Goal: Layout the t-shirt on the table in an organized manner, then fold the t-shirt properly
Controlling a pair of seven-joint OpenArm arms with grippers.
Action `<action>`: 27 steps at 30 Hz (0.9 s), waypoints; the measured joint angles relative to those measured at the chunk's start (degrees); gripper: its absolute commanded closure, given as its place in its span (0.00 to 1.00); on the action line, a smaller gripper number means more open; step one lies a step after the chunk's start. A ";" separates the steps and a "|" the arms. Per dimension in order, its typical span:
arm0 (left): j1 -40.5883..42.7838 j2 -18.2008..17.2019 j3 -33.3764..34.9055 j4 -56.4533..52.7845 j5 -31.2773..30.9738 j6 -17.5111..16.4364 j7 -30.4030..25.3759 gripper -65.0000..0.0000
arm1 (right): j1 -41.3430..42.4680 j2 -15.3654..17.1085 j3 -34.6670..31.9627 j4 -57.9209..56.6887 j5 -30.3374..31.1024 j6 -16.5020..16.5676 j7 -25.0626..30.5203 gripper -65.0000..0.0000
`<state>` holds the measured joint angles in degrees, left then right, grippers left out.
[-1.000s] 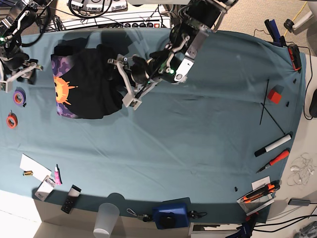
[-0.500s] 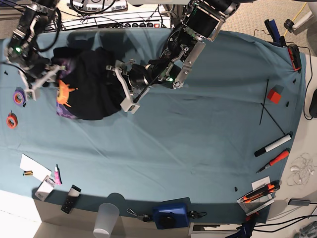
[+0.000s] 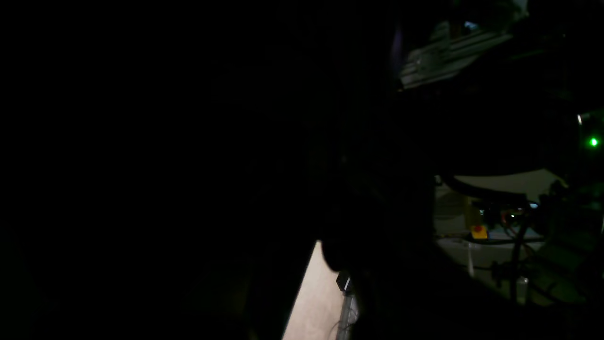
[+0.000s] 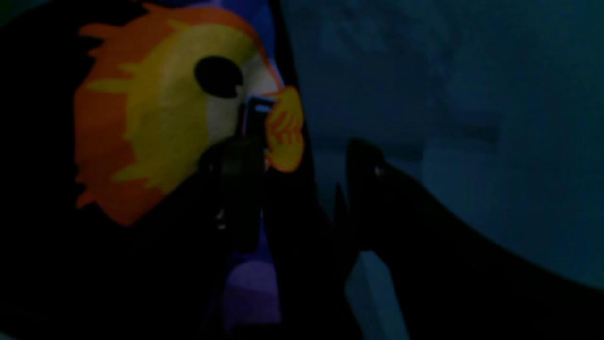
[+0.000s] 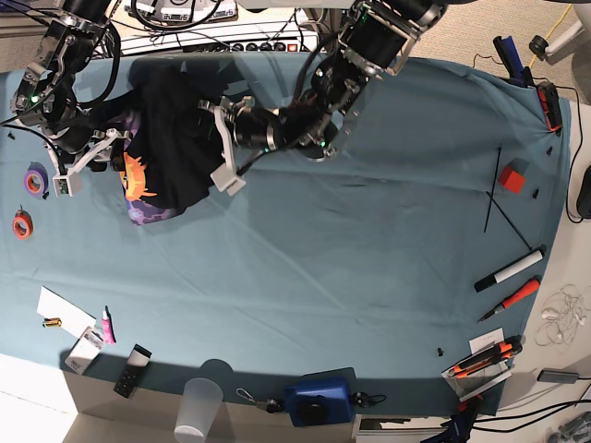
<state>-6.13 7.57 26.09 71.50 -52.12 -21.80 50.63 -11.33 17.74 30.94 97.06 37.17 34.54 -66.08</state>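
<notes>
**Black shirt bunched between two arms at the table's far corner**

Toward the far left corner of the wide table covered in teal-blue cloth (image 5: 369, 249), seen from the base camera, the soft black t-shirt (image 5: 171, 138) sits gathered in a heap, its orange sun print on a purple patch (image 5: 138, 180) facing up near the lower edge of the bundle. From the right side of that view, the left gripper (image 5: 220, 138) reaches in against the shirt's edge, one pale finger pointing down over the cloth; whether its jaws are together or gripping fabric cannot be told, and its wrist camera shows almost only darkness. At the shirt's other side is the right gripper (image 4: 302, 151), its fingers standing apart: one dark fingertip (image 4: 236, 160) lies on the sun print, the other over bare teal cloth beside the fabric's edge.
</notes>
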 measured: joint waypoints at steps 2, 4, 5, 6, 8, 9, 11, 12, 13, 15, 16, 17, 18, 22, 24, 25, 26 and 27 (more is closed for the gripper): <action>-0.76 0.00 0.00 -0.02 -0.02 -0.20 0.31 1.00 | 0.04 0.02 0.00 0.00 2.12 -0.02 -1.86 0.56; -1.92 0.00 0.00 -0.02 -0.04 -0.33 0.44 1.00 | 0.04 0.00 0.00 0.02 2.97 0.00 -2.34 0.56; -2.58 0.00 0.00 -0.02 0.00 -0.33 0.46 1.00 | 0.04 0.00 0.00 0.00 3.02 0.02 -2.25 0.56; -3.32 0.00 0.00 -0.02 0.00 -0.33 0.46 1.00 | 0.04 0.00 0.00 0.00 2.99 0.13 -1.75 0.56; -4.92 0.00 0.00 -0.02 0.02 -0.33 0.44 1.00 | 0.15 0.00 0.00 0.02 2.99 0.22 -0.96 0.56; -5.70 0.00 0.00 0.00 0.02 -0.35 0.42 1.00 | 0.42 0.00 0.00 0.00 2.95 0.22 -0.98 0.56; -7.37 0.00 0.00 -0.02 0.55 -0.33 0.46 1.00 | 1.22 0.00 0.00 0.00 2.99 0.24 -1.27 0.56; -8.20 0.00 0.00 -0.02 1.03 -0.33 0.48 1.00 | 1.51 0.00 0.00 0.00 3.67 0.24 -1.42 0.56; -9.18 0.00 0.00 -0.02 2.05 -0.33 0.59 1.00 | 1.55 0.00 0.00 0.00 5.16 0.22 -1.64 0.56; -11.19 0.00 0.00 0.00 4.17 -0.35 0.87 1.00 | 1.49 -0.28 0.00 0.00 7.54 1.16 -2.91 0.56; -12.17 0.00 0.00 -0.02 4.79 -0.35 0.83 1.00 | 1.49 -0.83 0.02 0.00 7.98 1.51 -3.63 0.56; -12.98 0.00 0.00 -0.02 5.14 -0.35 0.85 1.00 | 1.51 -1.53 0.02 0.00 8.63 1.79 -4.81 0.56; -13.81 0.00 0.00 0.00 5.40 -0.33 1.44 1.00 | 1.51 -2.32 0.02 0.00 9.49 2.03 -6.25 0.56; -15.19 0.00 0.00 0.00 5.60 3.17 6.73 1.00 | 1.66 -4.02 0.07 0.04 10.08 2.43 -9.86 0.56; -14.97 0.00 0.09 0.00 5.55 3.13 6.80 1.00 | 1.66 -3.96 0.13 0.07 10.36 2.45 -10.45 0.56; -14.97 0.00 0.11 0.00 5.66 3.10 6.80 1.00 | 1.62 -3.96 0.15 0.07 10.80 2.43 -10.47 0.56; -14.97 0.00 0.09 0.00 6.25 2.84 6.12 1.00 | 1.62 -3.96 0.17 0.07 11.43 2.38 -10.97 0.56; -14.97 0.00 0.11 0.00 7.41 2.86 4.72 1.00 | 1.62 -3.98 0.17 0.07 12.81 2.38 -11.98 0.56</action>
<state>-21.10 7.57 26.20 71.50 -44.71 -18.94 55.35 -9.72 13.76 31.11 97.12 49.98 36.93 -78.06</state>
